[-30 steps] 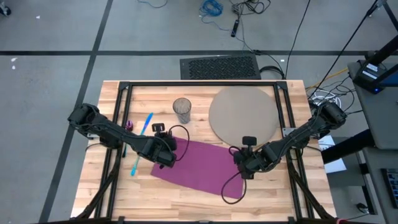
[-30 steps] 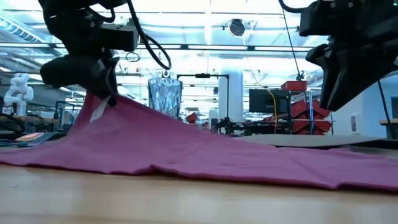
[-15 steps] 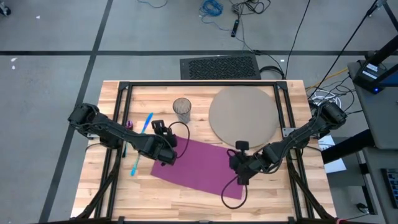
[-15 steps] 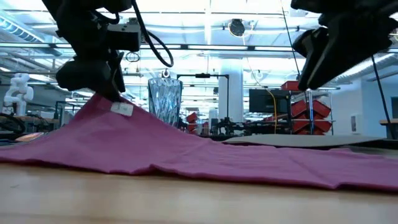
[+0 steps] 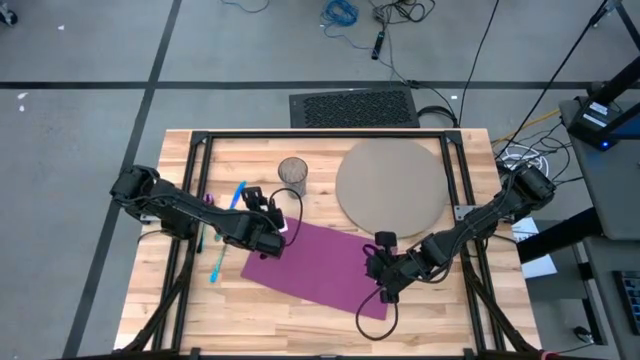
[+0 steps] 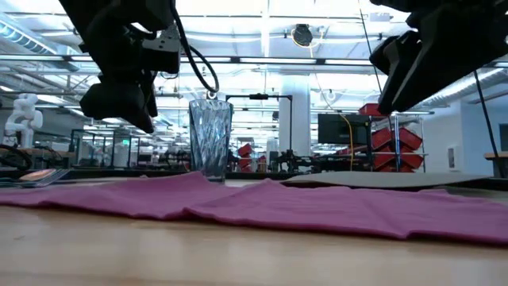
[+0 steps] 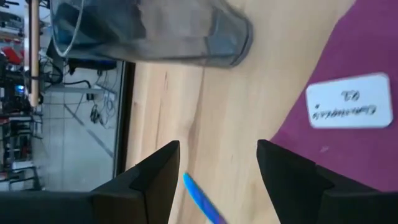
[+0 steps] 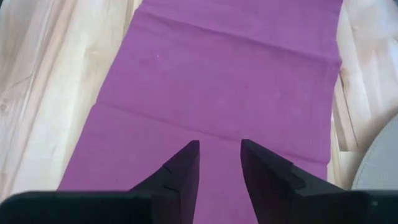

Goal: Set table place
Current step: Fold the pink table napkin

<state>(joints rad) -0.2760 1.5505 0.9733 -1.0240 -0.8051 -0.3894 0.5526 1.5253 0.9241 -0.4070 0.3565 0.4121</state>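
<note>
Wood table (image 5: 300,320): purple napkin (image 7: 348,149), white sewn label (image 7: 349,108), print blurred, unreadable.

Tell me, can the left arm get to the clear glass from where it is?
Probably yes. The left gripper hangs open just beside the glass, with only bare table between them.

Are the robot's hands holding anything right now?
No, nothing is held. The left gripper is open above the table beside the purple napkin. The right gripper hovers open over the napkin, with nothing between its fingers.
</note>
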